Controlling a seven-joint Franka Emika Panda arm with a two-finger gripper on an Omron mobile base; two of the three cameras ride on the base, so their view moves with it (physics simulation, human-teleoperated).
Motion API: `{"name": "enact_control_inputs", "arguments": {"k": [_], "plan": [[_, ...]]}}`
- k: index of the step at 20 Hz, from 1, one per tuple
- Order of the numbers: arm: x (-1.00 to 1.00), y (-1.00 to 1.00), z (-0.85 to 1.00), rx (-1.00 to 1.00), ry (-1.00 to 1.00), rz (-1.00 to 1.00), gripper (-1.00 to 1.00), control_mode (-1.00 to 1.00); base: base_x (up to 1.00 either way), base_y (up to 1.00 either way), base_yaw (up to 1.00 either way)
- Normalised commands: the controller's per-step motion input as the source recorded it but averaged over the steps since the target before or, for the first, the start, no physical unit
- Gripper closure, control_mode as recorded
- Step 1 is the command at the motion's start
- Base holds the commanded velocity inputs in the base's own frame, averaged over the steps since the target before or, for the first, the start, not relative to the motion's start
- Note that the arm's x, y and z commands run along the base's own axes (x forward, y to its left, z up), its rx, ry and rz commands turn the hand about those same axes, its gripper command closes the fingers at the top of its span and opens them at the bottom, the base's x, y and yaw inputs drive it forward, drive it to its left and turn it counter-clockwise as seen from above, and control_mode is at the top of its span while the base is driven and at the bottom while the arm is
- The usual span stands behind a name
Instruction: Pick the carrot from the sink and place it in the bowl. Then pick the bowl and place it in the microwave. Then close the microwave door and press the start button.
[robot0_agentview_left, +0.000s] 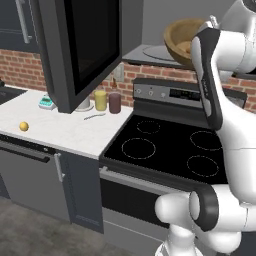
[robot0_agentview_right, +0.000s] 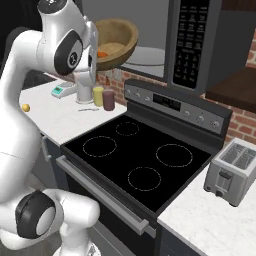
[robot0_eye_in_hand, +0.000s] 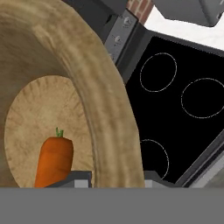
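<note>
The wooden bowl (robot0_agentview_left: 179, 41) hangs tilted in the air in front of the open microwave (robot0_agentview_right: 150, 30), just above its glass turntable (robot0_agentview_right: 146, 55). My gripper (robot0_eye_in_hand: 116, 177) is shut on the bowl's rim (robot0_eye_in_hand: 105, 109), one finger inside and one outside. The orange carrot (robot0_eye_in_hand: 54, 159) lies inside the bowl, low against my inner finger; it also peeks out in the bowl (robot0_agentview_right: 118, 40) as the carrot (robot0_agentview_right: 102, 54). The microwave door (robot0_agentview_left: 85, 50) stands swung open to the left. The button strip (robot0_agentview_right: 187, 45) is at the microwave's right. A dark corner of the sink (robot0_agentview_left: 6, 94) shows at far left.
Below the bowl lies a black cooktop (robot0_agentview_right: 140, 150) with a grey control panel (robot0_agentview_right: 175, 105). A yellow cup (robot0_agentview_left: 100, 100) and a dark cup (robot0_agentview_left: 115, 102) stand on the white counter (robot0_agentview_left: 60, 130), with a small yellow fruit (robot0_agentview_left: 23, 126). A toaster (robot0_agentview_right: 232, 170) sits at right.
</note>
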Motion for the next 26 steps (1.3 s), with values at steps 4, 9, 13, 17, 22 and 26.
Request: {"name": "enact_control_inputs", "arguments": {"k": [4, 9, 13, 17, 22, 26], "plan": [[0.67, -0.26, 0.00, 0.00, 0.00, -0.01, 1.00, -1.00, 0.00, 0.00, 0.00], [0.64, -0.22, 0.00, 0.00, 0.00, 0.00, 1.00, -1.00, 0.00, 0.00, 0.00], [0.72, -0.11, 0.00, 0.00, 0.00, 0.00, 1.00, -1.00, 0.00, 0.00, 0.00], [0.71, -0.12, 0.00, 0.00, 0.00, 0.00, 1.00, -1.00, 0.00, 0.00, 0.00], [0.57, -0.19, -0.01, 0.00, 0.02, 0.00, 1.00, -1.00, 0.00, 0.00, 0.00], [0.49, -0.14, -0.12, 0.00, 0.01, 0.00, 1.00, -1.00, 0.00, 0.00, 0.00]]}}
